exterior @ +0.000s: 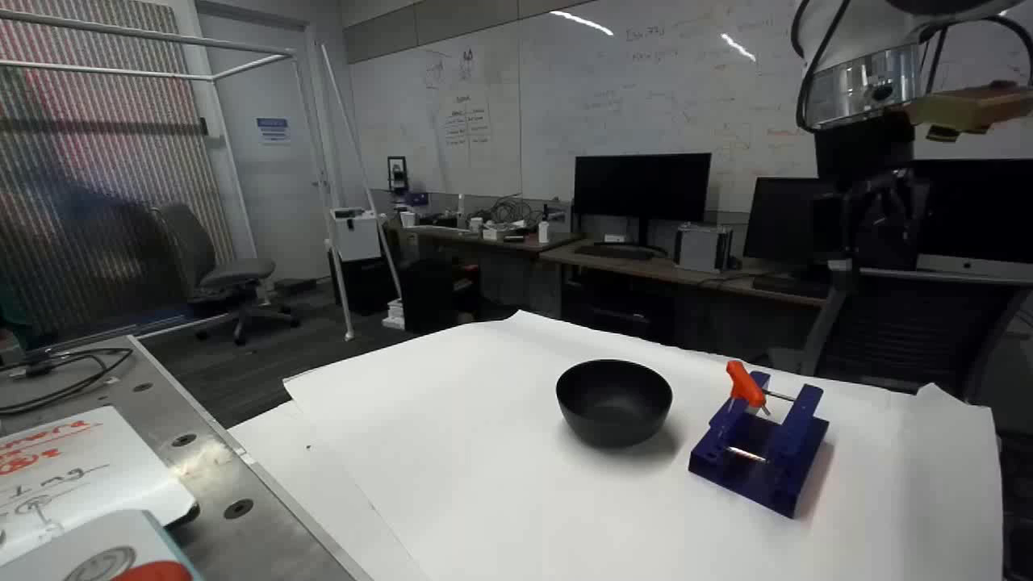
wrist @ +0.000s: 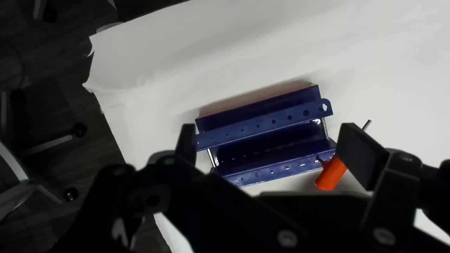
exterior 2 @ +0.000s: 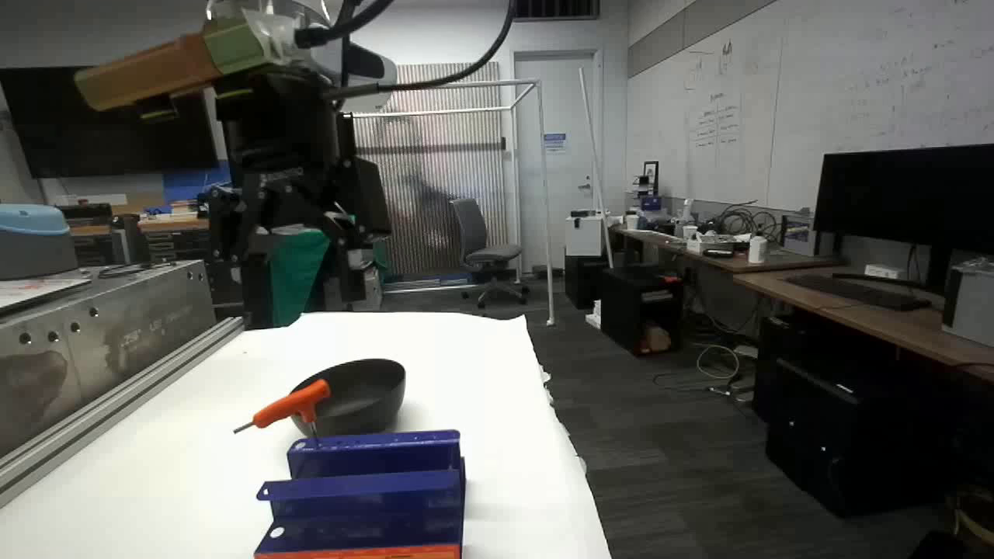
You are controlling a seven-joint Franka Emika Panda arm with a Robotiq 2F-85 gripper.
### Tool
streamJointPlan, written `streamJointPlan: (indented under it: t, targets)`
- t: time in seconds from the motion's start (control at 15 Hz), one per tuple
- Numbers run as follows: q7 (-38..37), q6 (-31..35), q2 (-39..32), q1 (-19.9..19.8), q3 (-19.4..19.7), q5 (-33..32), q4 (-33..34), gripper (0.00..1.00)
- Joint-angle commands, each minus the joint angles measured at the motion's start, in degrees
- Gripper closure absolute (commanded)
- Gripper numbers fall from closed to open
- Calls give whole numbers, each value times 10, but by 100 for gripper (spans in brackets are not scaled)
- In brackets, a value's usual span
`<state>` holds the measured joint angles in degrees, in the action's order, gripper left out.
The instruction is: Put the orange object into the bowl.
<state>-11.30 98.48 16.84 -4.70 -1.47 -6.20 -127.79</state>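
Note:
The orange object is an orange T-handled hex key (exterior: 746, 384) stuck in a hole of the dark blue stand (exterior: 738, 482). It also shows in an exterior view (exterior 2: 291, 404), its handle leaning over the stand's edge towards the bowl, and in the wrist view (wrist: 330, 174). The black bowl (exterior: 615, 407) stands upright and apart beside the stand; it also shows in an exterior view (exterior 2: 357, 400). A dark curved edge below the handle in the wrist view may be the bowl. My gripper (wrist: 274, 147) is open and empty, high above the stand; one finger hides part of the hex key.
The stand (exterior 2: 365, 497) has two raised rails with a row of holes. White paper (exterior: 452, 420) covers the table and ends in a torn edge. A metal bench edge (exterior: 202, 452) with a small whiteboard (exterior: 73, 484) borders the table. A chair (exterior: 912, 347) stands behind.

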Motion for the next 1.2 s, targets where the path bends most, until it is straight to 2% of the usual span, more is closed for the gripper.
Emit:
streamJointPlan:
  t: [0.0, 0.27, 0.47, 0.87, 1.0, 1.13]
  targets:
    - [-1, -1, 0, 6, 6, -1, 2, 0]
    - [-1, -1, 0, 6, 6, -1, 6, 0]
    - [-8, 52, -16, 12, 5, 18, -15, 0]
    - [-46, 194, -53, 22, 1, 99, -60, 0]
    - [-81, 261, -73, 26, -7, 103, -71, 0]
    - [-109, 297, -96, 31, -11, 94, -73, 0]
